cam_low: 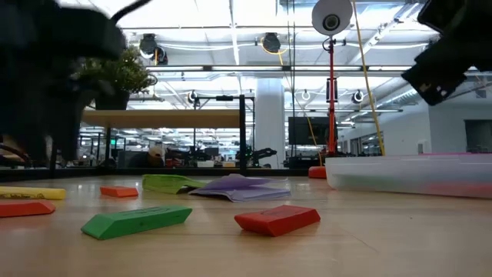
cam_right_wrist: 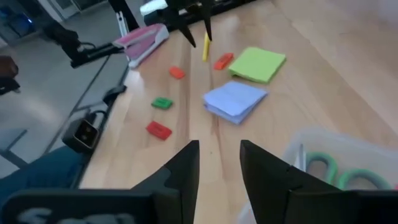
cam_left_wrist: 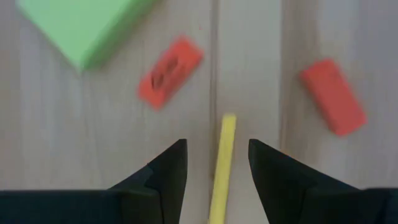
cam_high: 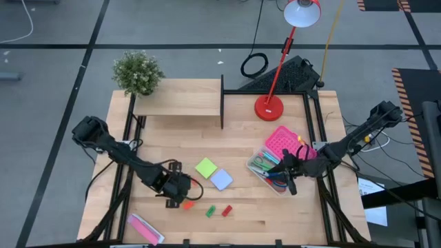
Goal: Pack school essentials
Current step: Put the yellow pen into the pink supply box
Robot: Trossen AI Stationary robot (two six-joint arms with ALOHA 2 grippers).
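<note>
Between the open jaws of the left gripper [cam_left_wrist: 216,163] lies a yellow pencil [cam_left_wrist: 222,165] flat on the counter [cam_high: 241,220], untouched by either finger. Just ahead lie two orange blocks [cam_left_wrist: 170,71] and a green sticky-note pad [cam_left_wrist: 84,25]. The right gripper [cam_right_wrist: 219,163], jaws apart and empty, hovers by the clear bin [cam_high: 256,167].

Even, bright overhead light covers the bench [cam_high: 207,138], with only soft, faint shadows. In the low view ceiling lamps [cam_low: 231,15] glare white and the dark arm at upper left is badly blurred. The left wrist view is soft throughout.
</note>
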